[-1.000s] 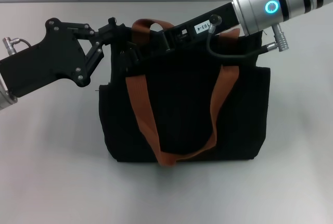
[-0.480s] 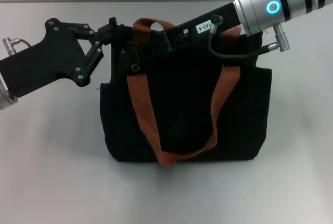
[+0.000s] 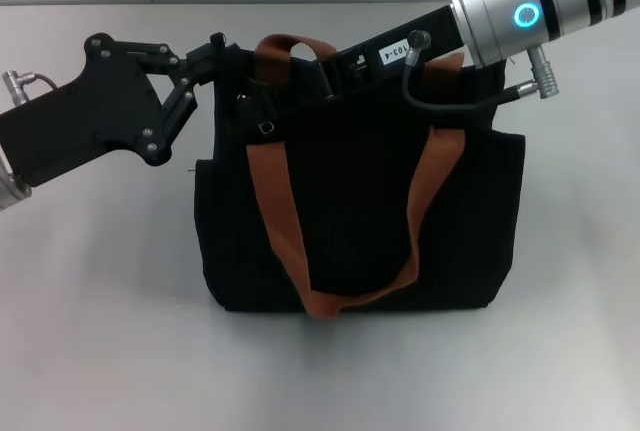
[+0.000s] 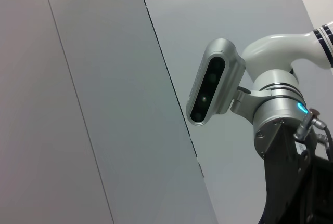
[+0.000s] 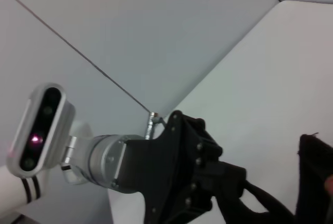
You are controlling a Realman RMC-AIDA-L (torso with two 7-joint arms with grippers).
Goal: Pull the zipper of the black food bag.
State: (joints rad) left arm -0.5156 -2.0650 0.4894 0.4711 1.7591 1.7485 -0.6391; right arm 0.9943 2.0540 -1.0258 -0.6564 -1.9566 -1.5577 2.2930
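Since earlier, right gripper [image 3: 262, 123] moved slightly along black food bag [image 3: 360, 211] top; left gripper [image 3: 222, 56] at 10 o'clock; left jaws nearly shut; cannot tell right jaws' state.

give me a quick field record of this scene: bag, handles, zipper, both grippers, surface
bag: large boxy black fabric food bag, standing upright
handles: two orange-brown webbing straps, one looping down the bag's front
zipper: pull tab not clearly visible among the black parts at the bag's top
left gripper: at the bag's top left corner, touching the edge
right gripper: reaching across the bag's top toward its left end
surface: pale grey table
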